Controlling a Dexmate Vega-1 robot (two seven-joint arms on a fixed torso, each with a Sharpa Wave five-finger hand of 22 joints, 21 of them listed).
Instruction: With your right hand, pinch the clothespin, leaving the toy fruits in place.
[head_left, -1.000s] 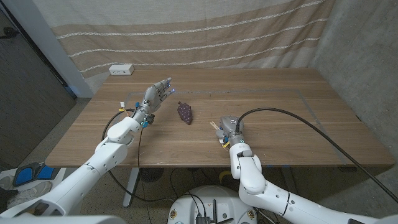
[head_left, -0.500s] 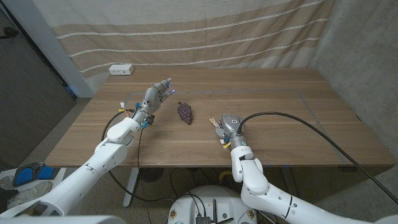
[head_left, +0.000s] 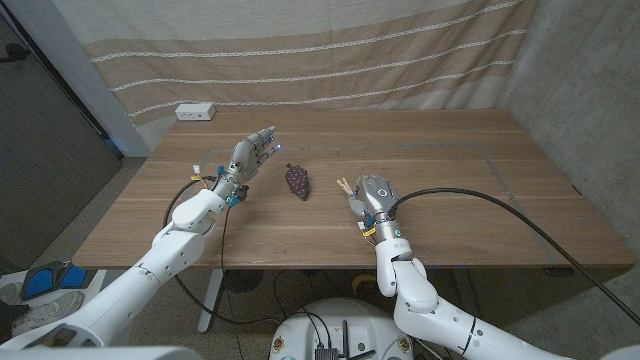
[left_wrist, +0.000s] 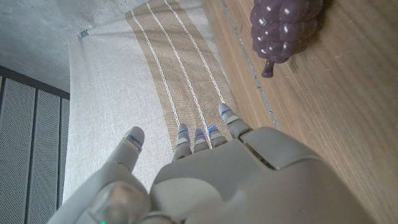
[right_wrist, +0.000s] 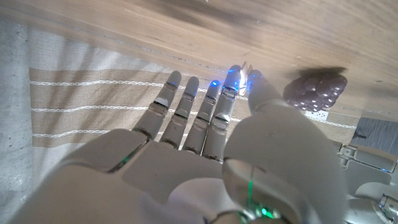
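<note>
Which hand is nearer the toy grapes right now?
Left, narrowly. The left hand hovers open just beside the toy grapes; the right hand, with the clothespin at its fingertips, sits slightly farther away.

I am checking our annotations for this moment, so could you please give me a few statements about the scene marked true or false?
1. The right hand has the clothespin at its fingers. True.
2. The toy grapes lie between the two hands. True.
3. The left hand grips the grapes. False: it holds nothing, fingers apart, clear of them.
4. The white power strip sits at the table's near edge. False: it sits at the far edge, by the curtain.
</note>
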